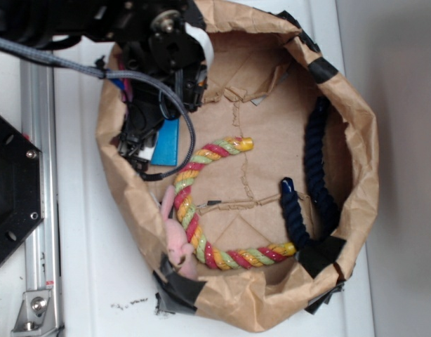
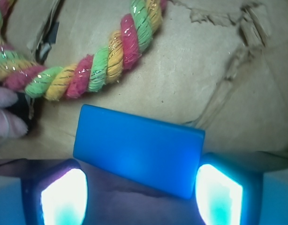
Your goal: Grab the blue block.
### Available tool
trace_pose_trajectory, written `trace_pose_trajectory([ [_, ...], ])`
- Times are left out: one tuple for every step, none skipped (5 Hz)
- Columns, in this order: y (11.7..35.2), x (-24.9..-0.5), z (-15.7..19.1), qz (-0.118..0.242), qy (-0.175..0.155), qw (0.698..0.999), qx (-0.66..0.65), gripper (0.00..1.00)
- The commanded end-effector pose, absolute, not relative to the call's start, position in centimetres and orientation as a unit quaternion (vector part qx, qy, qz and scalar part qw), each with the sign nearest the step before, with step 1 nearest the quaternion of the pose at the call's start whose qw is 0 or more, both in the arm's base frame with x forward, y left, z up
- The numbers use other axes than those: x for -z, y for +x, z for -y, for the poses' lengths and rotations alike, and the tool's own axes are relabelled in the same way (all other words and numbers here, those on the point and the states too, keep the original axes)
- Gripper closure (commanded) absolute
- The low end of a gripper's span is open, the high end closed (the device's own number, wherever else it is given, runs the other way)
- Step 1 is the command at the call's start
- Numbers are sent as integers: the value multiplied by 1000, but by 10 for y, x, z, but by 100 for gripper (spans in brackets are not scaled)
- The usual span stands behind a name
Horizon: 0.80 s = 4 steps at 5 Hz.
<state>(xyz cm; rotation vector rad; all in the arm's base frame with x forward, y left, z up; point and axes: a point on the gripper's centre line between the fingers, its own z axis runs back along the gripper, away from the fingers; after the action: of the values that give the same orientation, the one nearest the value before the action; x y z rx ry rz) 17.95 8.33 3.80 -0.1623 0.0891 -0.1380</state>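
The blue block [image 2: 139, 147] is a flat sky-blue slab lying on the brown paper floor of the bag; in the exterior view the blue block [image 1: 166, 140] shows partly under the black arm at the bag's left side. My gripper [image 2: 141, 194] is open, its two glowing fingertips [image 2: 64, 197] standing on either side of the block's near edge, the right one close to the block's corner. Nothing is held. In the exterior view the gripper [image 1: 140, 144] hangs just left of the block.
A multicoloured twisted rope [image 1: 201, 203] curves beside the block, also the rope [image 2: 87, 75] above it in the wrist view. A dark navy rope [image 1: 314, 175] lies at the right. A pink toy [image 1: 177, 242] rests near the crumpled paper bag wall [image 1: 356, 140].
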Motion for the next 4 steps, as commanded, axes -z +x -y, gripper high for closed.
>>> trace_pose_trajectory([
  [181,-44,-62,-10,-29,993,-115,0],
  [188,-43,-62,-6,-13,985,-171,0],
  [196,-42,-63,-5,-13,982,-188,0],
  [198,-39,-62,-11,-16,983,-185,0],
])
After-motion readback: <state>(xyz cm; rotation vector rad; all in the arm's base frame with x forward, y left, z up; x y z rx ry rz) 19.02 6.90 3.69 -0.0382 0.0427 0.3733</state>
